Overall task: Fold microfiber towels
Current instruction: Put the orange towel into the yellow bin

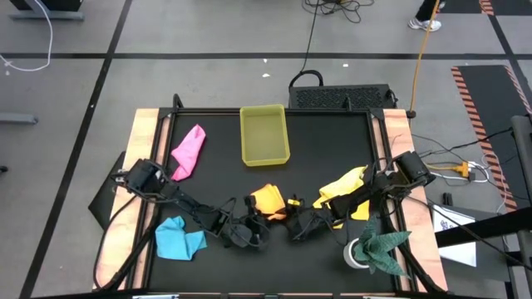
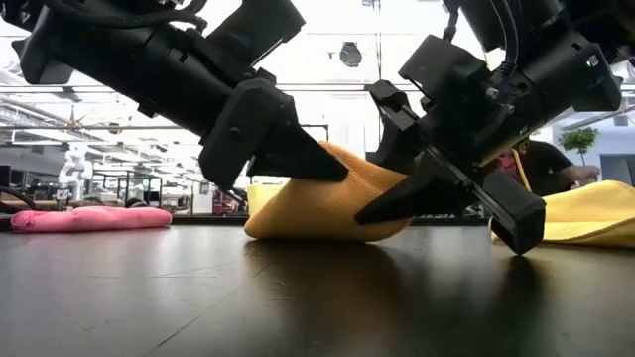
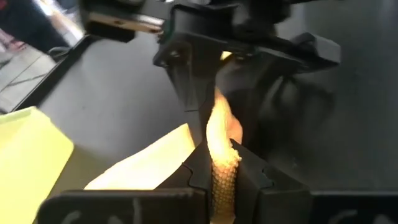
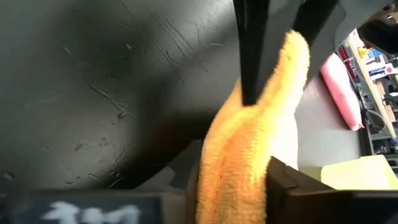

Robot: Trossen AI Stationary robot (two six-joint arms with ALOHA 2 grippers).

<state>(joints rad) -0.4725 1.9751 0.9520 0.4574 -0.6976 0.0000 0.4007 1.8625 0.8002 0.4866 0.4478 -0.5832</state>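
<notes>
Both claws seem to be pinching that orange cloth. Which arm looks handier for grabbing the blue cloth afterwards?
Probably the left. The light blue towel lies on its side, beside the left gripper; the right gripper sits beyond the orange towel.

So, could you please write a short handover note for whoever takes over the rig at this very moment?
Left gripper: shut on the orange towel, low over the table's front centre.
Right gripper: shut on the same towel from the opposite side.
Pink towel: back left, crumpled.
Light blue towel: front left, crumpled.
Yellow towel: right, crumpled.
Done: no towel looks folded.
Left: fold all four, starting with the orange one.
</notes>
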